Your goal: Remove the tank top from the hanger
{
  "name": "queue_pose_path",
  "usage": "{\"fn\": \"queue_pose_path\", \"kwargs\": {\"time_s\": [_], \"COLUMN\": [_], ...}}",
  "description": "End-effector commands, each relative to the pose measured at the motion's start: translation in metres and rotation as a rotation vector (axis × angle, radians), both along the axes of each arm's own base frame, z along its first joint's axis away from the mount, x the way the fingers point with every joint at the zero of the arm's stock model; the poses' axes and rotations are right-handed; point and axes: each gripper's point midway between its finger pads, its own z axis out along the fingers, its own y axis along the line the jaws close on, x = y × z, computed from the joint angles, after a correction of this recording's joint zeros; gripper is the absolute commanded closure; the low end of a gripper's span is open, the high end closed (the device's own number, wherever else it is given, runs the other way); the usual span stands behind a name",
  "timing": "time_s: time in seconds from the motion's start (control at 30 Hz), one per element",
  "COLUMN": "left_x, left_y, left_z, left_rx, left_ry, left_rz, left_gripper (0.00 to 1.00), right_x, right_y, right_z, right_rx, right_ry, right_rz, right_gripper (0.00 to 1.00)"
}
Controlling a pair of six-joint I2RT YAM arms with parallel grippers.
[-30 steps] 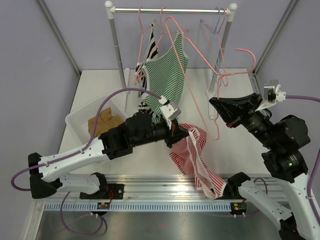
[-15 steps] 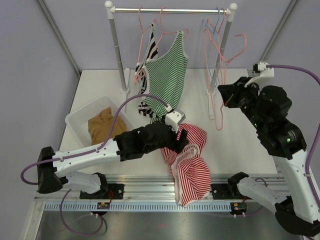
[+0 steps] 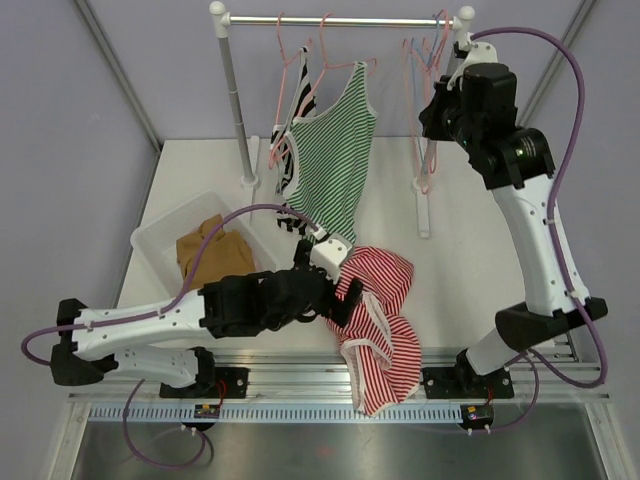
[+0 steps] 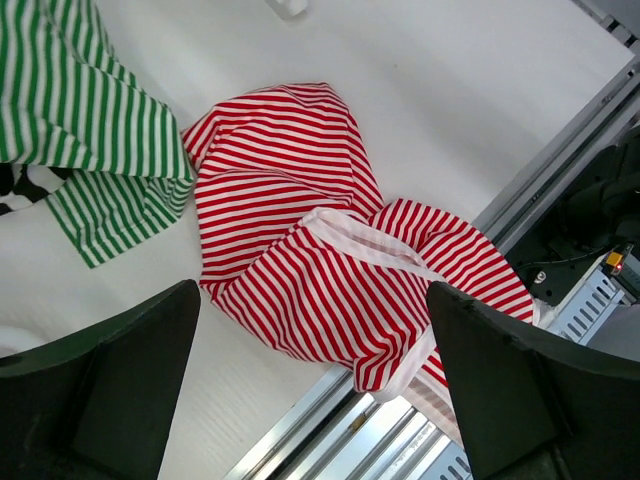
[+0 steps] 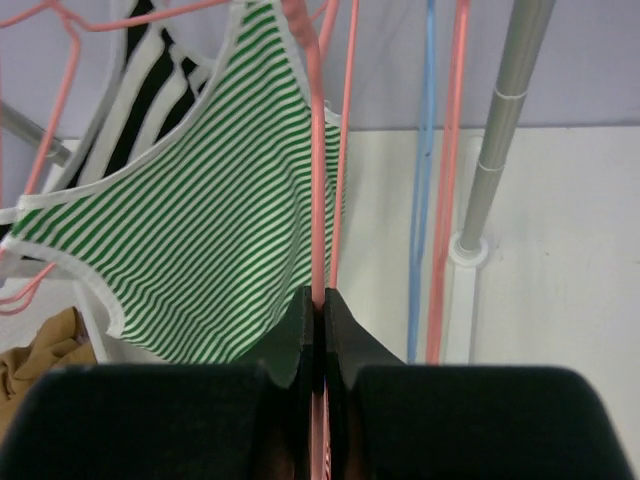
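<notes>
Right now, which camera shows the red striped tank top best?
The left wrist view: the red striped tank top lies crumpled, close and unobstructed. Top external shows it smaller. Right wrist misses it.

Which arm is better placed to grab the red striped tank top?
Left. The left hand hovers open over the red striped tank top; the right hand is up at the rail, shut on a pink hanger.
</notes>
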Motion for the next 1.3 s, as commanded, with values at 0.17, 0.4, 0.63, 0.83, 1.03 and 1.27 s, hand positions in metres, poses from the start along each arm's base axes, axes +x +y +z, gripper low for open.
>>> {"fn": "queue_pose_path", "kwargs": {"time_s": [0.17, 0.4, 0.63, 0.83, 1.03, 1.27], "left_x": [0.006, 0.009, 0.007, 0.007, 0.006, 0.005], "left_y": [0.042, 0.044, 0.035, 0.021, -0.013, -0.056], "left_z": [0.03, 0.015, 0.01, 0.003, -0.028, -0.084], "left_rx": [-0.079, -0.029, -0.023, -0.025, 0.025, 0.156], "left_ry": [-0.056, -0.056, -0.044, -0.037, -0.014, 0.028], "left_rz": [0.116, 0.135, 0.12, 0.105, 0.064, 0.009], "left_gripper": [0.01, 0.01, 0.01, 0.01, 0.01, 0.01], "right_x": [0.06, 0.1, 0.098, 0.077, 0.025, -0.096], "right_y": [-0.009, -0.006, -0.012, -0.019, -0.026, -0.016], "right_z": [0.022, -0.006, -0.014, 0.014, 0.05, 0.051], "right_rx": [0.0, -0.015, -0.018, -0.014, 0.011, 0.085], "right_ry": [-0.021, 0.03, 0.046, -0.012, -0.069, -0.095], "right_rz": [0.007, -0.008, -0.039, -0.039, 0.0, 0.243], "right_gripper": [1.0, 1.0, 0.92, 0.44, 0.06, 0.0]}}
